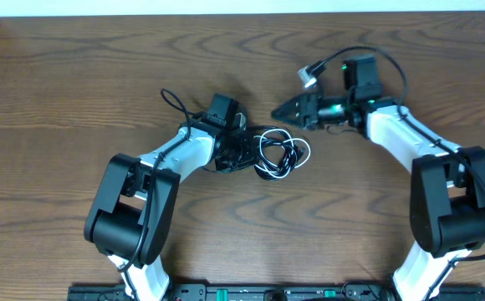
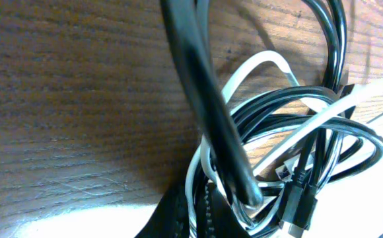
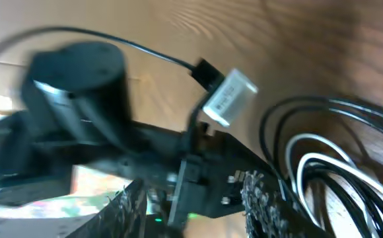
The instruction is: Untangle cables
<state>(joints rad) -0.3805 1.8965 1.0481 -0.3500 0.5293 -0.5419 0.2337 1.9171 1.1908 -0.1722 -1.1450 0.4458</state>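
The cables (image 1: 280,153), one white and the rest black, lie in a looped tangle at the middle of the wooden table. My left gripper (image 1: 244,150) is at the tangle's left edge. In the left wrist view the cables (image 2: 297,132) fill the right part of the frame, and my left gripper (image 2: 195,215) is shut on strands of the bundle, a white one showing between the fingers. My right gripper (image 1: 283,110) hovers just above and behind the tangle, pointing left. In the blurred right wrist view its fingers (image 3: 264,198) stand apart, holding nothing, and the cables (image 3: 323,158) lie to the right.
A thicker black cord with a white tagged plug (image 1: 308,76) runs over the right arm; another such plug, on the left arm, is in front of the right wrist camera. Bare wooden table (image 1: 75,75) surrounds the tangle. The table's far edge (image 1: 242,12) is at the top.
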